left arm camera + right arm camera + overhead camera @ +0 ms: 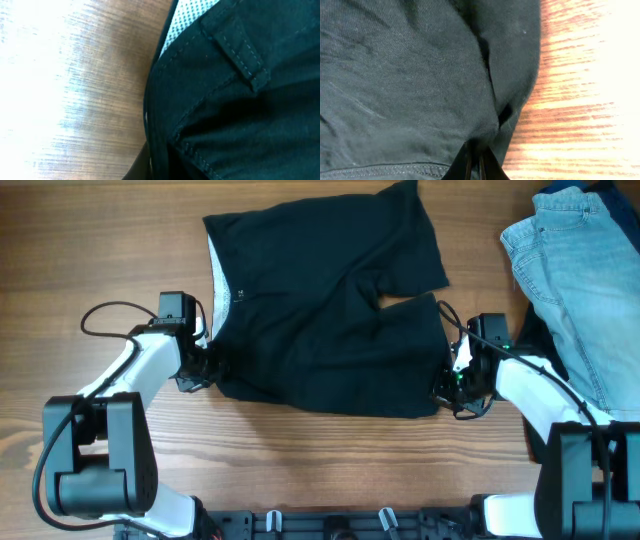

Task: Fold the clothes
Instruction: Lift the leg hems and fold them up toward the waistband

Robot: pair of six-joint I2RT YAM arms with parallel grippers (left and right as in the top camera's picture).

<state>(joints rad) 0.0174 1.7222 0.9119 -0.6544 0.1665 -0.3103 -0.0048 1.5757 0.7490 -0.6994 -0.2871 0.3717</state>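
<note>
A pair of black shorts (320, 310) is lying spread flat on a wooden table (110, 240), its long axis running side to side across the robot's front. The waistband, showing its grey lining (218, 275), is pointing to the robot's left, and the two short legs are pointing right. The left gripper (205, 368) is sitting at the near corner of the waistband with its jaws closed tight, and its wrist camera is showing black fabric right at the fingertips and a stitched belt loop (240, 50) well away from them. The right gripper (447, 385) is sitting at the near corner of the nearer leg hem, jaws likewise pinched together on a fold of cloth. Each arm is therefore holding one end of the near edge, and the body of the shorts is stretching away from both jaws toward the far side of the table. The coming move probably depends on lifting this edge evenly and carrying it over toward the far edge. Light-blue jeans (575, 270) are lying well off to the right.
</note>
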